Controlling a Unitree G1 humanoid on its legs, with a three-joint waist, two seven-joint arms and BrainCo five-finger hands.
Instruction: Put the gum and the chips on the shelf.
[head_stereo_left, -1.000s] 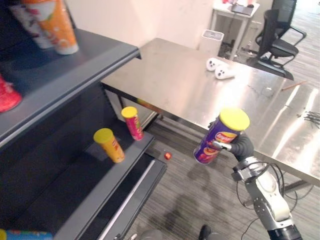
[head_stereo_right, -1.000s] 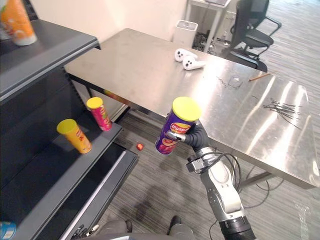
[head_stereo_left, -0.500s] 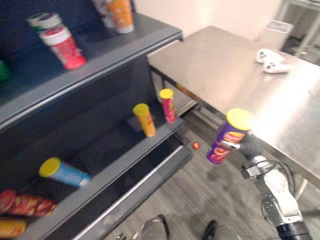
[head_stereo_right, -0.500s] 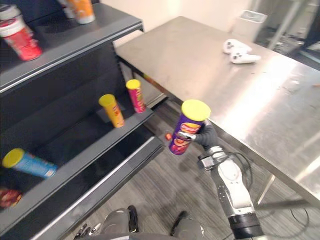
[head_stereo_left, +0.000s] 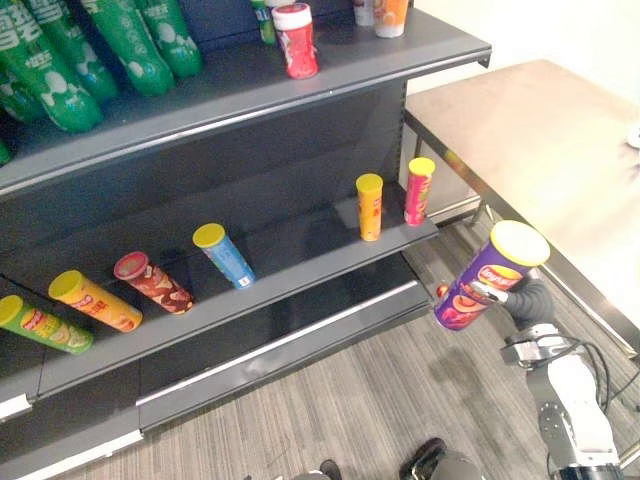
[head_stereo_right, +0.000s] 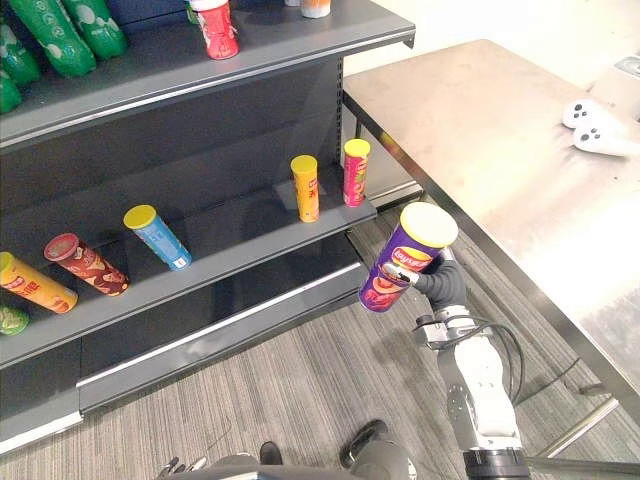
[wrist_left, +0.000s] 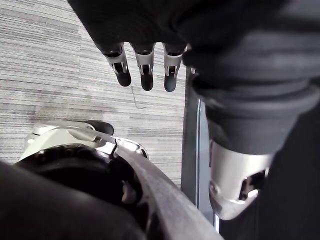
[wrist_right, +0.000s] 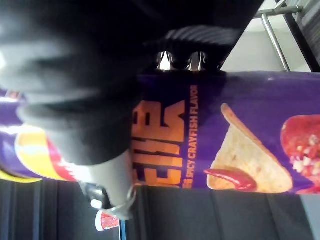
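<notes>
Fingers of our left hand: straight and slightly apart, hanging above the floor, holding nothing.
Middle shelf: cans stand along it; a yellow can and a pink can stand near its right end.
Chips can: clamped in our right hand, tilted, in the air off that end; not yet placed.
Gum: the red, white-lidded bottle already on the top shelf, so we judge only the chips can's placing remains.

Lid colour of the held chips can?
Yellow lid on purple can, clearest in right eye view.
</notes>
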